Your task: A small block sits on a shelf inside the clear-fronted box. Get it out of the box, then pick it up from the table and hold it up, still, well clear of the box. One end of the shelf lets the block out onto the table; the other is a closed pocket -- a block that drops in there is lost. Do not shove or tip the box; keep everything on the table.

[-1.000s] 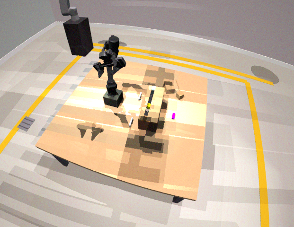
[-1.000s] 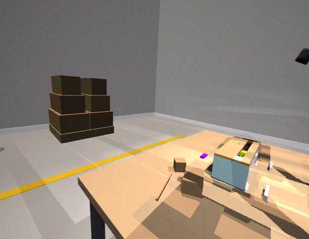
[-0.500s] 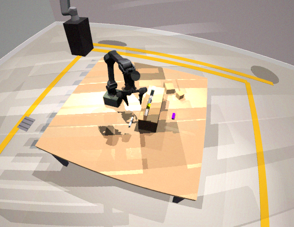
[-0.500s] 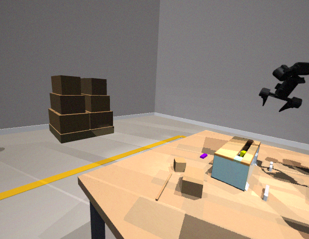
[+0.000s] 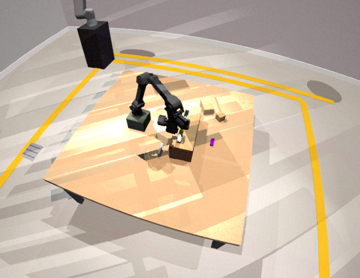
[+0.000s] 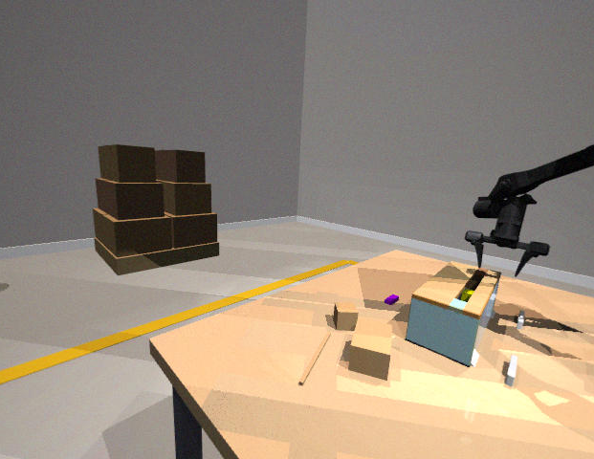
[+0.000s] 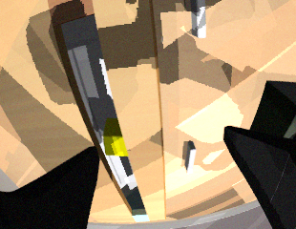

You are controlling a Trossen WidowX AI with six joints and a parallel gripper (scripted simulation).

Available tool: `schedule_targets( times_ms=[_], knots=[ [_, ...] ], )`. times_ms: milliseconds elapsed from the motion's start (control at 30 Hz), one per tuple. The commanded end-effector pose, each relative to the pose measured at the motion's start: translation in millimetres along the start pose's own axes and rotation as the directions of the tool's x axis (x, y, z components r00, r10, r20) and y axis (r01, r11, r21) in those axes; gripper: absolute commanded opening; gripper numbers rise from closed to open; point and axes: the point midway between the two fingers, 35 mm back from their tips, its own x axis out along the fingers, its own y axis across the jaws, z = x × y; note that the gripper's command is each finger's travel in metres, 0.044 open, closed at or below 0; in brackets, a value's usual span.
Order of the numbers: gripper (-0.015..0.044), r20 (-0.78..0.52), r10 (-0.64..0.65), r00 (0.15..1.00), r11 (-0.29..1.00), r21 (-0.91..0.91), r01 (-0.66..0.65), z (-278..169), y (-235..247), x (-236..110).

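The box [image 5: 180, 154] [image 6: 437, 320] [image 7: 134, 91] stands on the table, with a wooden top and a long open slot. The small yellow block [image 5: 181, 131] [image 6: 467, 295] [image 7: 115, 138] shows through the slot, inside the box. In the exterior view it is nearer the slot's near end, the one with the pale blue patch. My gripper [image 6: 497, 271] [image 7: 162, 144] is open and empty, pointing down above the box, with its fingers wide apart. The top view does not show the fingertips clearly. The shelf's exit and pocket cannot be told apart here.
A purple block [image 5: 212, 142] [image 6: 391, 299] lies beyond the box. A larger tan block [image 5: 208, 111] [image 6: 371, 348], a smaller one [image 5: 220, 117] [image 6: 345, 316] and a thin stick [image 6: 314, 360] lie near one end. Two pale bars [image 6: 520, 319] [image 6: 512, 370] lie on the arm's side.
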Motion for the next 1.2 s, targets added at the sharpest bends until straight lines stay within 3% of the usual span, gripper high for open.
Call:
schedule_targets(
  times_ms=[0,1167],
  knots=[
    [0.0400,-0.049,-0.016,0.999,1.000,0.025,0.017,-8.9,-1.2,5.7],
    [0.0400,-0.050,-0.016,0.999,1.000,0.025,0.017,0.7,-2.4,54.6]
  ],
)
